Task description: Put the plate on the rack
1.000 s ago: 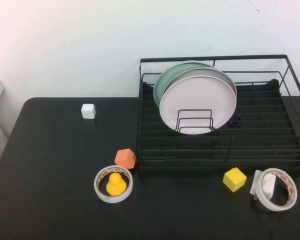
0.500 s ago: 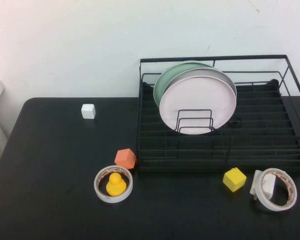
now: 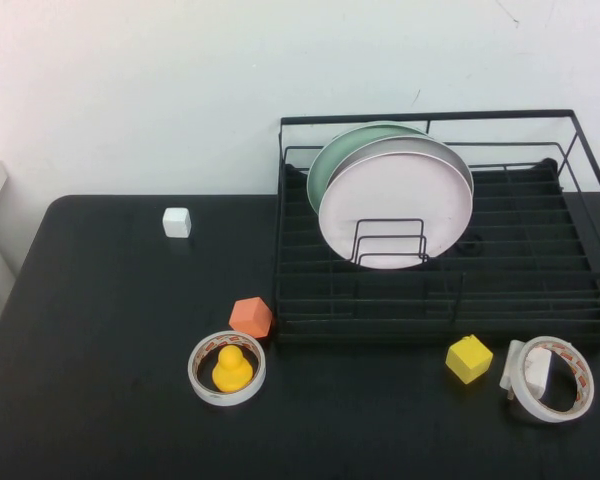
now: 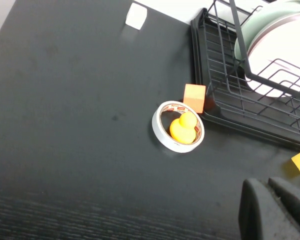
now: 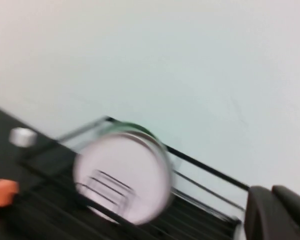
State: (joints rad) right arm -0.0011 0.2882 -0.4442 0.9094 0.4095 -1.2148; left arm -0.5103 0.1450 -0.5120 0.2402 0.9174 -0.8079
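Observation:
The pale pink plate [image 3: 395, 205] stands upright among the dividers of the black wire rack [image 3: 540, 290], in front of a grey-white plate [image 3: 420, 143] and a pale green plate [image 3: 330, 160]. Neither arm shows in the high view. My left gripper [image 4: 270, 187] is shut and empty, held above the table near the rack's front; the pink plate [image 4: 285, 60] shows there too. My right gripper [image 5: 272, 192] is shut and empty, raised off to one side of the rack; its blurred view shows the pink plate [image 5: 122, 175].
On the black table are a white cube [image 3: 177, 222], an orange cube [image 3: 251, 317] at the rack's front left corner, a tape roll [image 3: 198, 377] around a yellow duck [image 3: 231, 370], a yellow cube [image 3: 469, 358] and a second tape roll [image 3: 578, 385] with a white plug.

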